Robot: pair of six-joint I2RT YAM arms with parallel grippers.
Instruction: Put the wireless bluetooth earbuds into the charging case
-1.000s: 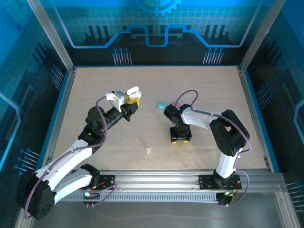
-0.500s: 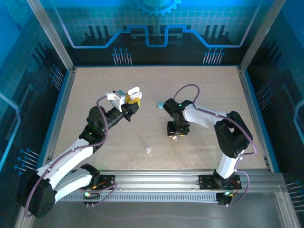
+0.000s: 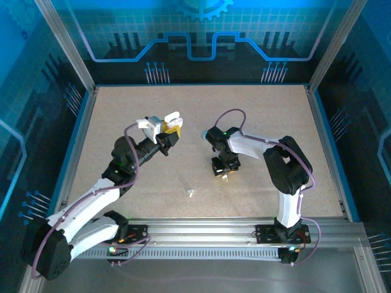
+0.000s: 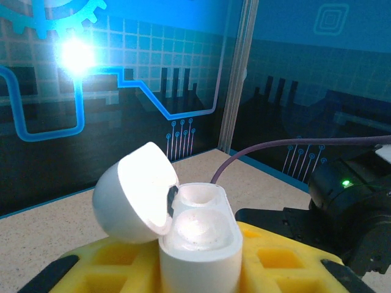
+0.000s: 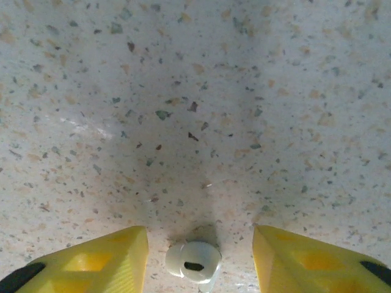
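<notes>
The white charging case (image 4: 198, 238) stands upright, its round lid flipped open toward nine o'clock. Both little cups inside are empty. One white earbud (image 5: 194, 262) lies on the table (image 5: 183, 91). Another tiny white earbud (image 3: 191, 193) lies at eight o'clock from it.

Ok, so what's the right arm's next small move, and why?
Probably close the right jaws on the white earbud: it lies on the table squarely between them, and they stand open. The left jaws hold the case, lid open, ready to receive it.
</notes>
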